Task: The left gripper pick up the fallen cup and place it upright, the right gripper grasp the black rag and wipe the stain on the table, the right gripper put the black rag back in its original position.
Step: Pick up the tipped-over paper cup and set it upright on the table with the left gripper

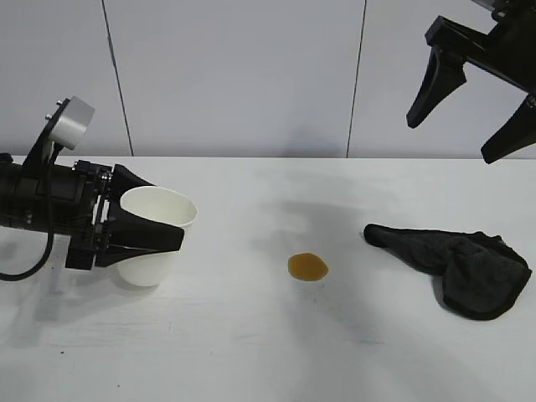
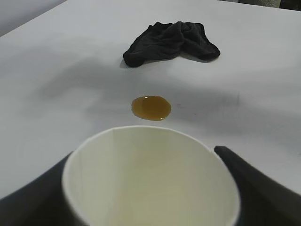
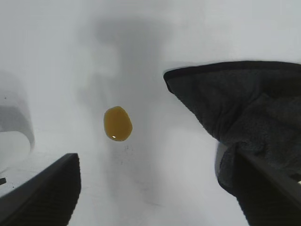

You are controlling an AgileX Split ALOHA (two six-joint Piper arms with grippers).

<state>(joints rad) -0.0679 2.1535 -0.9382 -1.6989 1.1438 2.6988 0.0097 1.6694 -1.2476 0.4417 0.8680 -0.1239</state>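
The white paper cup [image 1: 149, 266] stands nearly upright on the left of the table [image 1: 251, 352], mouth up. My left gripper [image 1: 172, 228] is opening around the cup, one finger on each side; the cup's open mouth fills the left wrist view [image 2: 150, 183]. The amber-brown stain [image 1: 307, 267] lies at the table's middle, right of the cup, and shows in both wrist views [image 2: 151, 108] [image 3: 117, 123]. The black rag [image 1: 469, 264] lies crumpled at the right [image 2: 171, 41] [image 3: 244, 103]. My right gripper [image 1: 452, 140] hangs high above the rag, open and empty [image 3: 155, 160].
A pale grey panelled wall [image 1: 234, 75] stands behind the table's far edge. Bare tabletop lies between the cup, the stain and the rag, and along the front.
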